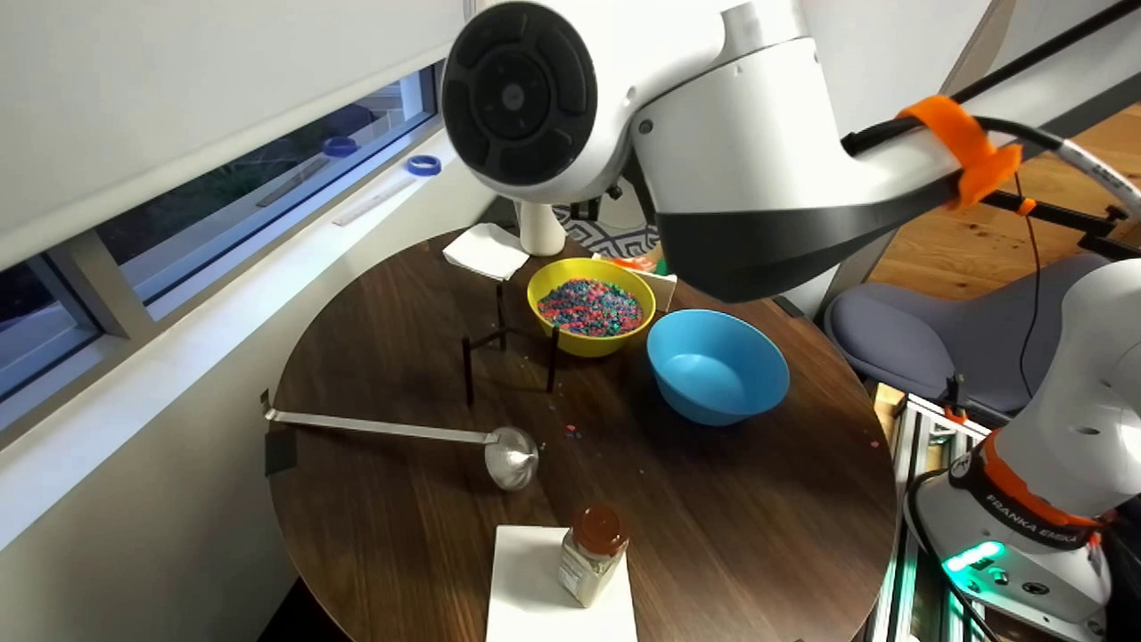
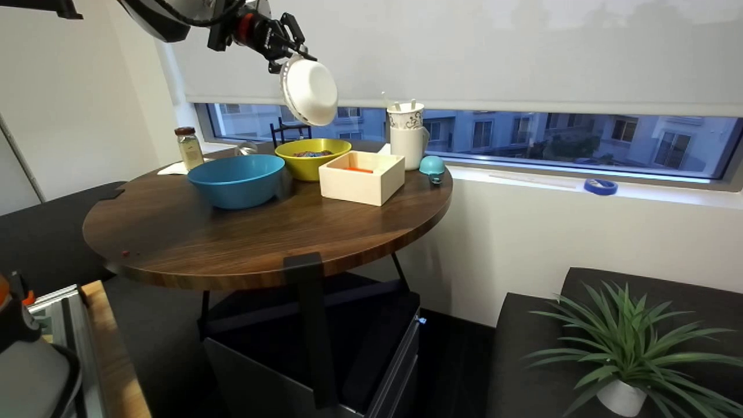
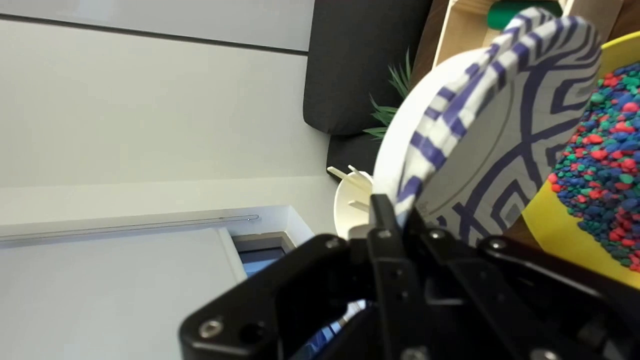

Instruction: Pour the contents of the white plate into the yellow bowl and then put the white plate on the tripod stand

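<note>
- Evidently about halfway along: the gripper (image 3: 402, 220) is clenched on the rim of the white plate (image 3: 490, 145), holding it aloft.
- Plate tipped steeply, nearly on edge, close to the yellow bowl (image 1: 588, 346) but not touching it; whether squarely over it, cannot tell. No coloured pieces on the part of its inside that shows. Pour judged done, or very nearly; the patch right at the grip is hidden.
- Yellow bowl upright on the table (image 1: 713, 535), a broad bed of multicoloured pieces inside. A few loose bits (image 1: 571, 432) lie outside it, on the wood.
- Tripod stand (image 1: 502, 333) near that bowl, upright, no plate on it. Second part not yet done.
- Left, by my reckoning: level the plate, carry it over, rest it on the stand, let go.
</note>
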Robot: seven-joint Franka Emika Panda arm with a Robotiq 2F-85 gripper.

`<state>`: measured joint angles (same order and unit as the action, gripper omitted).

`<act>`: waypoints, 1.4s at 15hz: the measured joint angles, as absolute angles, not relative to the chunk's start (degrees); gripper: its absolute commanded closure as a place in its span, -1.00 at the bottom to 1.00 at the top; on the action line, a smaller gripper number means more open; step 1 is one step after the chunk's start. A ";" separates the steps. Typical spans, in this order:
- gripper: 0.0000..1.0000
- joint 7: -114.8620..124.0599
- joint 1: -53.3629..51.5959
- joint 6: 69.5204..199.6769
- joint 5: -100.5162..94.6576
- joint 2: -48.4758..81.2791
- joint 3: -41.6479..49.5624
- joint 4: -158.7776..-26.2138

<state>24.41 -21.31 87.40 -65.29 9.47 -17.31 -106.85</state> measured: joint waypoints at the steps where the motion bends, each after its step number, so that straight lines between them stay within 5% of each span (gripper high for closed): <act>1: 0.97 24.38 -20.98 88.04 -64.07 8.46 -17.30 -106.81; 13: 0.97 6.15 -11.49 124.51 -32.63 -5.92 -9.85 -115.51; 21: 0.97 -16.53 -10.52 125.83 -5.00 -6.66 -6.54 -117.13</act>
